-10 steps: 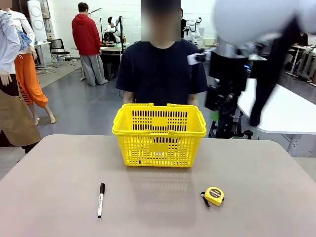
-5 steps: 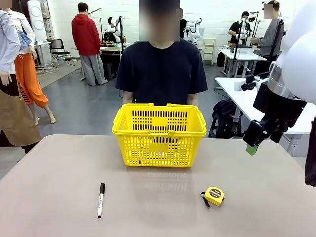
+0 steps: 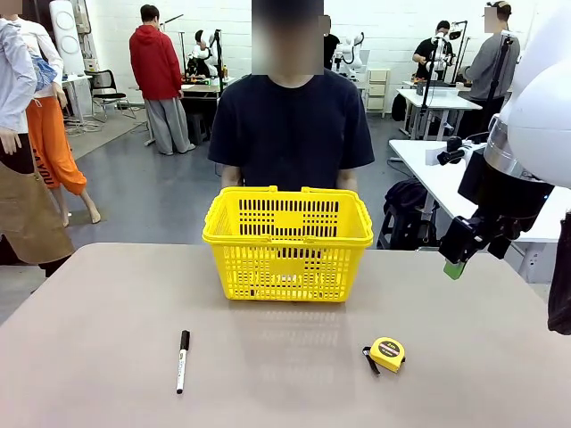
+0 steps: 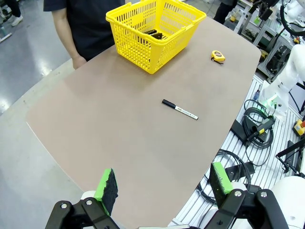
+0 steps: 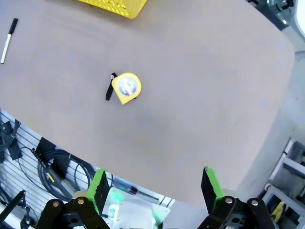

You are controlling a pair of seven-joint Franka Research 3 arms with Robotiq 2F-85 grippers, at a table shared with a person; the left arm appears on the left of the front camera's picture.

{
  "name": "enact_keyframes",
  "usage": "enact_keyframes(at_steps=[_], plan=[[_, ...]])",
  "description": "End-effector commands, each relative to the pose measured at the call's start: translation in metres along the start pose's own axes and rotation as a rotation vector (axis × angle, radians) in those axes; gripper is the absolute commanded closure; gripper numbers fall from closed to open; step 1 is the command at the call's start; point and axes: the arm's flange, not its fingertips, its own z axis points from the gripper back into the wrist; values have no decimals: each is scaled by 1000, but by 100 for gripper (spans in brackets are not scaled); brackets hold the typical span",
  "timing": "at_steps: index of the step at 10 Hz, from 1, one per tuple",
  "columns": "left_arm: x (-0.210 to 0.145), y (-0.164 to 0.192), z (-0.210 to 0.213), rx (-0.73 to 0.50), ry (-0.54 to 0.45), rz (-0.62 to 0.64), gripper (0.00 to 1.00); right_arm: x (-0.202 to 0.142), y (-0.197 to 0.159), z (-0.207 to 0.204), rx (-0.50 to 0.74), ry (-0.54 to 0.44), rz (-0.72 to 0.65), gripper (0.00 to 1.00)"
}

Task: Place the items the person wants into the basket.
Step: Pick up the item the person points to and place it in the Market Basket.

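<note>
The yellow basket (image 3: 287, 242) stands at the table's far middle, right in front of the person (image 3: 293, 125) in a black T-shirt. From the left wrist view a few dark items (image 4: 156, 34) lie on the floor of the basket (image 4: 143, 43); they are too small to name. My left gripper (image 4: 163, 184) hovers open high above the table's near left end, nothing between its green pads. My right gripper (image 3: 459, 260) hangs raised at the right side, above the table edge. In its own view the right gripper (image 5: 155, 189) is open and empty.
A white marker with a black cap (image 3: 182, 361) lies front left, also seen as the marker (image 4: 179, 109). A round yellow tape measure (image 3: 386, 353) lies front right, below my right gripper as the tape measure (image 5: 126, 88). The person's hand (image 4: 77, 61) rests at the far edge.
My right arm swung from the upper middle-right out to the right side, then held still. The basket, marker and tape measure have not moved.
</note>
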Motion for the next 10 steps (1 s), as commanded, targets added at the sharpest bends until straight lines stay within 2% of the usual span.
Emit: enact_keyframes(at_steps=[1,5,6,8,10], plan=[[-1,1,2,-11,-16,-21,0,-2,1,0,4,4,11,0],[-1,1,2,-11,-16,-21,0,0,0,1,-1,-1,1,0],[-1,1,2,-11,-16,-21,0,-28,-28,37,158,-137,72,0],[-1,1,2,-11,-16,-21,0,-62,-87,90,380,-324,153,0],[-1,1,2,-11,-16,-21,0,-88,-155,110,533,-524,262,0]])
